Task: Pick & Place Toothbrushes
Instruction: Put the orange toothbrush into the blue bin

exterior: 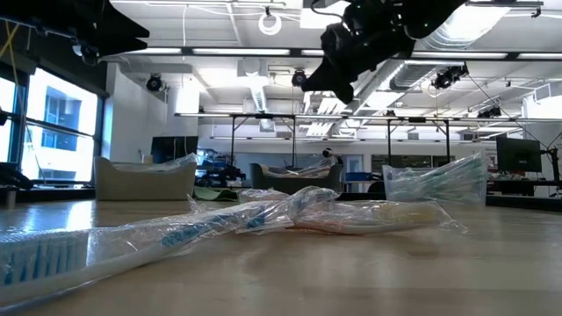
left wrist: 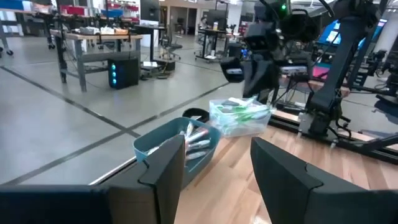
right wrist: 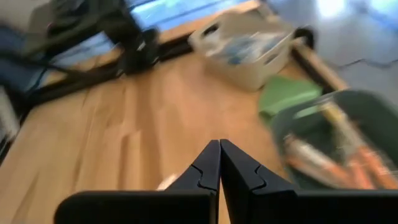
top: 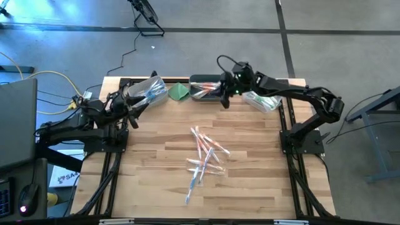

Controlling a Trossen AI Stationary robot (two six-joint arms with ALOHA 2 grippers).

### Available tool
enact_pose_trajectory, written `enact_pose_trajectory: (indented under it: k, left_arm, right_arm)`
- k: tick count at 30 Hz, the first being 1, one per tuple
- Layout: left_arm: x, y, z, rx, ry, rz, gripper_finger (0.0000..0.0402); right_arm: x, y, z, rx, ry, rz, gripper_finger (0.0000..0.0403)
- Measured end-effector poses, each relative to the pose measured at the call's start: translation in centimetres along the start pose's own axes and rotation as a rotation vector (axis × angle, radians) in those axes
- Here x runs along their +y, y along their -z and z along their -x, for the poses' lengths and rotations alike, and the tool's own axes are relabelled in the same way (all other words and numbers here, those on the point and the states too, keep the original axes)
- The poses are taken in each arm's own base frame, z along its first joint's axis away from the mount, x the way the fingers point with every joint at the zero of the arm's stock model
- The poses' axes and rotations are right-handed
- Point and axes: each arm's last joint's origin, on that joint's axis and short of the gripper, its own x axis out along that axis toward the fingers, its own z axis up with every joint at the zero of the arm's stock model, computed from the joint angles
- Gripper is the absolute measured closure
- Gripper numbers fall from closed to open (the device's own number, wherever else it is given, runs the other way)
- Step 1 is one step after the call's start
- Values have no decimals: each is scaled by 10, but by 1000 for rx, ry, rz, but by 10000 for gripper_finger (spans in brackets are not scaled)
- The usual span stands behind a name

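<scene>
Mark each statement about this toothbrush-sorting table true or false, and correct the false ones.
1. The right gripper is shut and holds nothing. True.
2. The left gripper is shut. False: its fingers stand open.
3. A pile of wrapped toothbrushes lies mid-table. True.
4. All bins are empty. False: the middle bin holds toothbrushes, as do the others.
5. The green cloth lies on the pile. False: it lies between two bins.
</scene>
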Motion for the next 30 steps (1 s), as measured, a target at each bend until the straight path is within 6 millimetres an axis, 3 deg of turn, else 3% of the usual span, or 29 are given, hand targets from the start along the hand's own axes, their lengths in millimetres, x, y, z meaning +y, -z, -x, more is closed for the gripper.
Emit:
enact_pose_trajectory:
  k: [8,17,30]
  left_arm:
    - [0,0,0,0,1,32,222]
    - [0,0,0,0,1,31,222]
    - [0,0,0,0,1,31,222]
  right_arm:
    - [24,9,-10,73,-22,78,401]
    - [46,19,-17,141,131,12,401]
    - [72,60,-11,534,165,-96,401]
